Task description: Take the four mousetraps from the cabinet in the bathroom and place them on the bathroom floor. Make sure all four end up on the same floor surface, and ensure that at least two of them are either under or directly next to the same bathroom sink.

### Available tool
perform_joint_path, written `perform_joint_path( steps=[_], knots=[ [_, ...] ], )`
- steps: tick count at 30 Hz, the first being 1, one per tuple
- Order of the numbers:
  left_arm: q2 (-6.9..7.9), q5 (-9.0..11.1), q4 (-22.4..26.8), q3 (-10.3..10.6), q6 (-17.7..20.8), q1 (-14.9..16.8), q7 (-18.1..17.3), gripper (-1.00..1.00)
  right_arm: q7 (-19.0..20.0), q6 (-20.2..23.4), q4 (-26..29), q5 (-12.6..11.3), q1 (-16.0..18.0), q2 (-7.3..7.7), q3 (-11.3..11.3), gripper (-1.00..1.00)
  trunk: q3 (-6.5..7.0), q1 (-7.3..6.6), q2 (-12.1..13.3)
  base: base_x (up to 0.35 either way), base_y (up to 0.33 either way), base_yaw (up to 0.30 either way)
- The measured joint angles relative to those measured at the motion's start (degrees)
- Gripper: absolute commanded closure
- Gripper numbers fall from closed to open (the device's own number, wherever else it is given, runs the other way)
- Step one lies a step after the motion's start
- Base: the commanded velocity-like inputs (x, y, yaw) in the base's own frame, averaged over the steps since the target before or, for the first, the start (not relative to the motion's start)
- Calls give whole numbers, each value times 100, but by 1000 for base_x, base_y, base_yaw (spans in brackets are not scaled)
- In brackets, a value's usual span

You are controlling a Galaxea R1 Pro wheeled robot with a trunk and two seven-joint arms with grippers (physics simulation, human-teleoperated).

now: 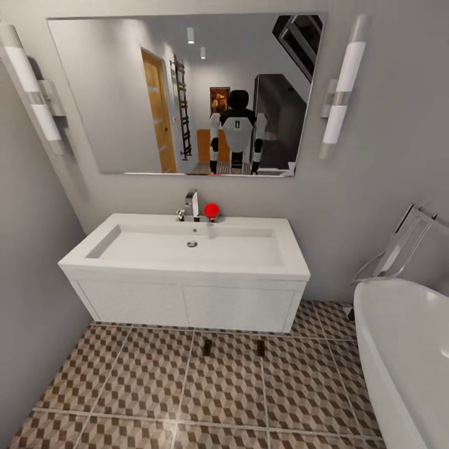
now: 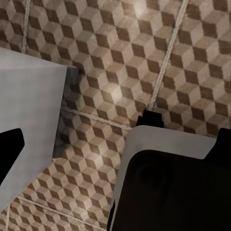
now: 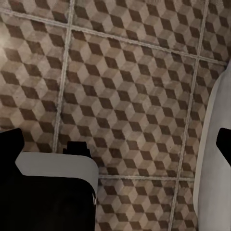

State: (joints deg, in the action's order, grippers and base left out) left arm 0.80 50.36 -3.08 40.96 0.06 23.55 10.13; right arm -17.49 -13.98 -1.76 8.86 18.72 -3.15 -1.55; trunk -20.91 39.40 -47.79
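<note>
Two small dark-brown mousetraps lie side by side on the cube-patterned bathroom floor, just in front of the white vanity and under the front edge of the wide white sink. The cabinet is in view. In the left wrist view my left gripper hangs open over bare tiles, its black fingertips at the picture's two sides. Seen from its own wrist camera, my right gripper is likewise open above the tiles with nothing between the fingers.
A chrome tap and a red round object stand at the sink's back edge. A mirror above reflects the robot. The white bathtub fills the right; a grey wall closes the left.
</note>
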Motion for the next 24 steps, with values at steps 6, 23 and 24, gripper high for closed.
perform_joint_path(
  steps=[6, 23, 24],
  knots=[
    [-1, 0, 0, 0, 0, 0, 4, -100, 0, 0, 0, 2, 0, 1, -3, -100, 55, 0, 0, 0, 0, 0],
    [0, 0, 0, 0, 3, 0, 4, -100, 0, 0, 0, 2, 0, 6, -3, -100, 211, 0, 0, 0, 0, 0],
    [0, 0, 0, 0, 3, 0, 4, -100, 0, 0, 0, 2, 0, 6, -3, -100, 220, 0, 0, 0, 0, 0]
  ],
)
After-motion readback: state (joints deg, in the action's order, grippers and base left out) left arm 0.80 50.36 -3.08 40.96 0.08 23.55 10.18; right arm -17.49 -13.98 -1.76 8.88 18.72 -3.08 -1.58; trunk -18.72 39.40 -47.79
